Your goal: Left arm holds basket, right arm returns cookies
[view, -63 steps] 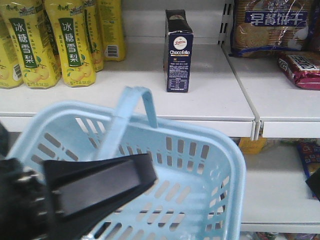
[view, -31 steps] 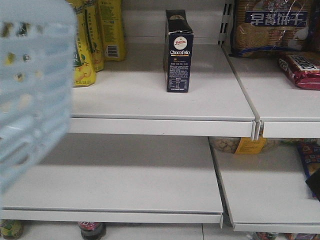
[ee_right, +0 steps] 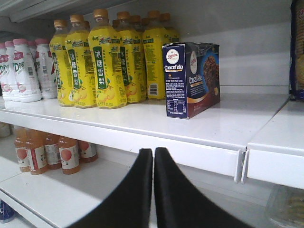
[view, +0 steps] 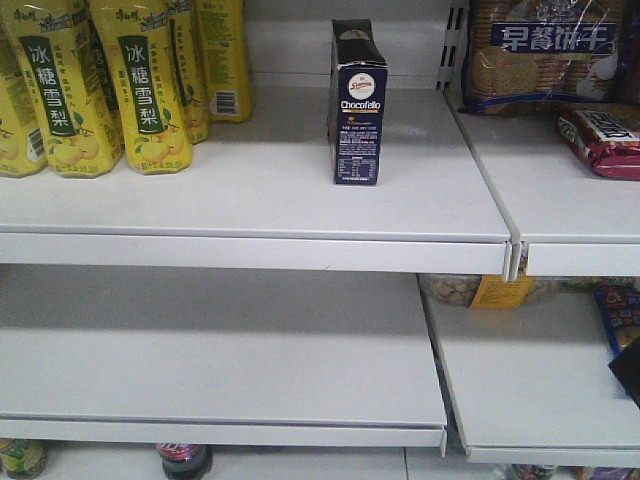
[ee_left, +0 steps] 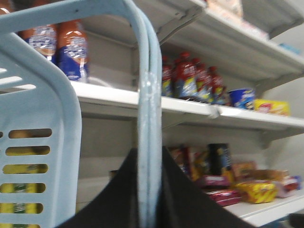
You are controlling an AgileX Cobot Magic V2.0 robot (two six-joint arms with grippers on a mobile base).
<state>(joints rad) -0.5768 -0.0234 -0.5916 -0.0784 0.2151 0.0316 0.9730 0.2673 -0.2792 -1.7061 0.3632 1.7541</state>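
Note:
The cookies point(view: 357, 100), a tall dark navy "Chocofello" box, stand upright on the upper white shelf point(view: 260, 200), with nothing touching them. The same cookies point(ee_right: 190, 78) appear in the right wrist view, beyond and above my right gripper point(ee_right: 153, 153), which is shut and holds nothing, below the shelf's front edge. Only a black corner of the right arm point(view: 628, 368) shows in the front view. My left gripper point(ee_left: 149, 159) is shut on the looped handle point(ee_left: 149, 109) of the light blue basket point(ee_left: 42, 142). The basket is out of the front view.
Yellow pear-drink bottles point(view: 100, 80) stand left of the cookies. A clear biscuit bag point(view: 545, 50) and a maroon packet point(view: 605, 140) lie on the right shelf section, past the divider point(view: 513, 258). White bottles point(ee_right: 21, 69) and orange bottles point(ee_right: 52, 152) fill the left shelves.
The basket and left arm, which filled the lower front view a second ago, swung left and out of that view. The cookies have not moved.

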